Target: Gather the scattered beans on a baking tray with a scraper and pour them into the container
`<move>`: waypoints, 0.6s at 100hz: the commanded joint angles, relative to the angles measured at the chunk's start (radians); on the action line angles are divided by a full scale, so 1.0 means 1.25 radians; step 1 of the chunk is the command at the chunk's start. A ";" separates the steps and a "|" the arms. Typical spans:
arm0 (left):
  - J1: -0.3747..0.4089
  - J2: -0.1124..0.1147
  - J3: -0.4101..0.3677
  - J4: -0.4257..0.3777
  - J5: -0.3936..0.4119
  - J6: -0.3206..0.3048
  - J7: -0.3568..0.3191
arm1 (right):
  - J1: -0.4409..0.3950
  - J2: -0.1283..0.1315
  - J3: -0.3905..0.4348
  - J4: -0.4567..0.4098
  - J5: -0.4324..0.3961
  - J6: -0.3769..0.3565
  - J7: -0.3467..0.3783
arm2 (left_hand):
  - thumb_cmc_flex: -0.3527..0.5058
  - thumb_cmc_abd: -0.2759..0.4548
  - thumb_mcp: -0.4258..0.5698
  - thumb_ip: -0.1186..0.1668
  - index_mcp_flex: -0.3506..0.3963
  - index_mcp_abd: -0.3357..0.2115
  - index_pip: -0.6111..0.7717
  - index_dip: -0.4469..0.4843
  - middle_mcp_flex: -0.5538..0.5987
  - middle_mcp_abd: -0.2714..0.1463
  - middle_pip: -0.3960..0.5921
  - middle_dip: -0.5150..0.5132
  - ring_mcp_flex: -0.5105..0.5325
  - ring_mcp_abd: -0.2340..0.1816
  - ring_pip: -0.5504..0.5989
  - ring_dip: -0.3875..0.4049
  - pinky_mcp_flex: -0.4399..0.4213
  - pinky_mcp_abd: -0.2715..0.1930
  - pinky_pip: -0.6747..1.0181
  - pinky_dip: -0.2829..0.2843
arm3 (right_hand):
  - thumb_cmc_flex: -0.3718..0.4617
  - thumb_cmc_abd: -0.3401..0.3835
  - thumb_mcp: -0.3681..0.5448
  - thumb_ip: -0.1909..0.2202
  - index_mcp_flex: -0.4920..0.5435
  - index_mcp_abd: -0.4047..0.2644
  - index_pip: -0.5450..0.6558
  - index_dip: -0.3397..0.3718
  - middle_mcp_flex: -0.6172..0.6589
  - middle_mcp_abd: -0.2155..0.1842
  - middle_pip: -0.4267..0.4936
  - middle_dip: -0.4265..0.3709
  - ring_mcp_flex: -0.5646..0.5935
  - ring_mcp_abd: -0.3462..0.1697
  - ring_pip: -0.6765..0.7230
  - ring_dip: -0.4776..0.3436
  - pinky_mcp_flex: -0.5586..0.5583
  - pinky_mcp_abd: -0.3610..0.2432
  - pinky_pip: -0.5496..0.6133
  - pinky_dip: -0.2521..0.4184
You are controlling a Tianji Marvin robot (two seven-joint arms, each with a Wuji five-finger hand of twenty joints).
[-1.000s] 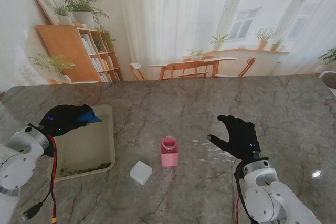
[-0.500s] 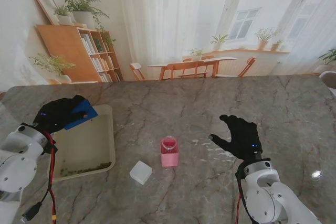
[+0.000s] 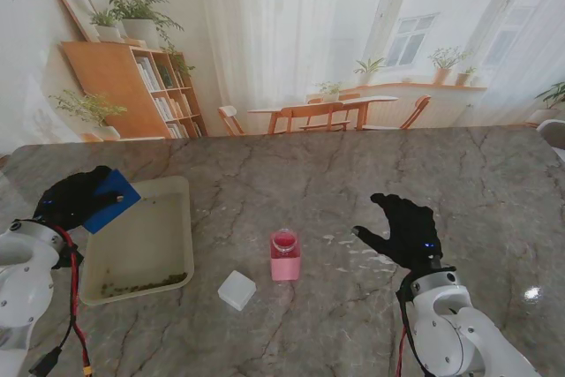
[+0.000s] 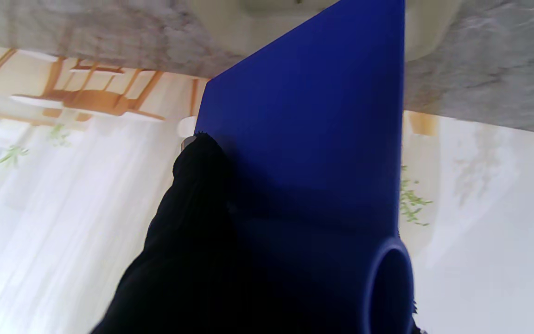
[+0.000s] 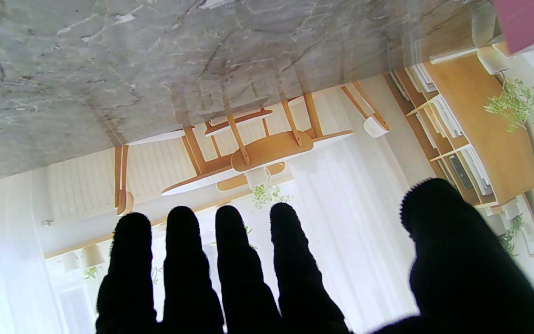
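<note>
Two arms rise from our near corners, and we hold something in only one of our hands. Nearest to us on the marble table [image 3: 353, 174] sits a small white block [image 3: 237, 290], and just beyond it the pink container [image 3: 285, 256] stands upright, between the two arms. To its right our right hand [image 3: 404, 230] hovers open with nothing in it, the four fingers [image 5: 239, 260] side by side and extended, the thumb held apart from them. On the left, the baking tray [image 3: 183, 218] rests on the table with the beans [image 3: 132, 287] gathered in a thin line along its nearest edge. At the tray's far left corner, our left hand [image 3: 66, 200] grips the blue scraper [image 3: 112, 199]; the blade is tilted, and whether its edge touches the tray we cannot tell. In the left wrist view a black finger [image 4: 188, 208] presses against the blade's face.
</note>
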 commanded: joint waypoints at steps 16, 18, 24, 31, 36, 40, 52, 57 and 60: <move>0.033 -0.002 -0.025 0.051 0.011 0.034 0.022 | 0.001 0.000 -0.004 -0.001 0.000 -0.002 0.015 | 0.081 0.044 0.130 0.043 0.038 0.012 -0.021 -0.001 0.021 0.031 0.014 -0.014 0.062 -0.084 0.067 0.021 0.078 -0.156 0.097 -0.002 | 0.004 0.024 -0.012 0.024 -0.002 -0.007 0.000 0.007 0.001 -0.010 0.005 0.014 0.011 -0.003 0.005 0.008 -0.002 0.011 0.009 -0.005; 0.035 -0.003 -0.027 0.054 0.011 0.037 0.026 | 0.002 0.000 -0.004 -0.001 0.000 -0.002 0.015 | 0.081 0.046 0.131 0.042 0.038 0.013 -0.022 -0.002 0.020 0.031 0.014 -0.016 0.064 -0.086 0.068 0.021 0.080 -0.158 0.097 -0.002 | 0.005 0.024 -0.012 0.024 -0.002 -0.007 0.000 0.007 0.001 -0.010 0.005 0.014 0.011 -0.002 0.005 0.008 -0.003 0.011 0.009 -0.005; 0.040 -0.004 -0.033 0.064 0.015 0.042 0.037 | 0.003 0.000 -0.006 0.000 0.001 -0.002 0.017 | 0.081 0.049 0.136 0.041 0.037 0.016 -0.027 -0.007 0.018 0.033 0.014 -0.022 0.066 -0.089 0.070 0.022 0.083 -0.161 0.096 0.000 | 0.005 0.024 -0.012 0.024 -0.002 -0.008 0.000 0.007 0.000 -0.010 0.005 0.014 0.010 -0.003 0.005 0.007 -0.003 0.011 0.009 -0.005; 0.045 -0.006 -0.041 0.073 0.019 0.049 0.048 | 0.005 0.000 -0.007 0.000 0.001 -0.002 0.019 | 0.081 0.052 0.142 0.042 0.036 0.017 -0.029 -0.009 0.017 0.034 0.014 -0.026 0.069 -0.093 0.074 0.024 0.088 -0.166 0.098 0.002 | 0.004 0.024 -0.012 0.024 -0.002 -0.007 0.000 0.007 0.000 -0.010 0.004 0.014 0.010 -0.004 0.004 0.007 -0.003 0.011 0.009 -0.005; 0.049 -0.007 -0.045 0.078 0.019 0.056 0.055 | 0.005 0.000 -0.008 0.001 0.001 -0.002 0.020 | 0.081 0.055 0.146 0.041 0.035 0.019 -0.032 -0.011 0.015 0.035 0.015 -0.030 0.072 -0.098 0.077 0.025 0.092 -0.169 0.100 0.004 | 0.005 0.024 -0.012 0.024 -0.002 -0.008 0.000 0.007 0.000 -0.011 0.004 0.014 0.010 -0.003 0.005 0.007 -0.003 0.011 0.009 -0.005; 0.051 -0.009 -0.048 0.082 0.017 0.062 0.063 | 0.006 0.000 -0.008 0.001 0.001 -0.002 0.020 | 0.081 0.056 0.150 0.041 0.035 0.020 -0.033 -0.012 0.014 0.036 0.016 -0.033 0.074 -0.102 0.081 0.027 0.095 -0.173 0.102 0.006 | 0.004 0.024 -0.012 0.024 -0.002 -0.007 0.000 0.007 0.001 -0.011 0.005 0.014 0.010 -0.003 0.005 0.007 -0.003 0.011 0.009 -0.005; 0.054 -0.013 -0.047 0.092 -0.001 0.081 0.082 | 0.008 0.001 -0.010 0.002 0.001 -0.001 0.021 | 0.081 0.056 0.157 0.040 0.036 0.023 -0.036 -0.015 0.014 0.037 0.020 -0.039 0.080 -0.105 0.090 0.032 0.100 -0.175 0.108 0.012 | 0.005 0.024 -0.012 0.024 -0.002 -0.008 0.000 0.007 0.000 -0.010 0.004 0.014 0.010 -0.003 0.005 0.007 -0.003 0.011 0.009 -0.005; 0.053 -0.014 -0.047 0.097 -0.004 0.082 0.086 | 0.008 0.001 -0.011 0.002 0.001 -0.001 0.022 | 0.081 0.057 0.160 0.040 0.036 0.024 -0.037 -0.015 0.014 0.037 0.021 -0.041 0.080 -0.106 0.092 0.033 0.101 -0.177 0.110 0.013 | 0.004 0.024 -0.012 0.024 -0.002 -0.008 0.000 0.007 0.000 -0.011 0.004 0.014 0.010 -0.003 0.005 0.007 -0.003 0.012 0.008 -0.005; 0.052 -0.014 -0.047 0.098 -0.004 0.082 0.088 | 0.009 0.001 -0.012 0.002 0.001 -0.001 0.022 | 0.081 0.057 0.161 0.039 0.037 0.025 -0.038 -0.015 0.014 0.038 0.022 -0.043 0.081 -0.107 0.094 0.033 0.103 -0.177 0.112 0.015 | 0.005 0.024 -0.012 0.024 -0.003 -0.007 0.000 0.007 0.000 -0.011 0.005 0.014 0.010 -0.003 0.005 0.007 -0.003 0.012 0.008 -0.005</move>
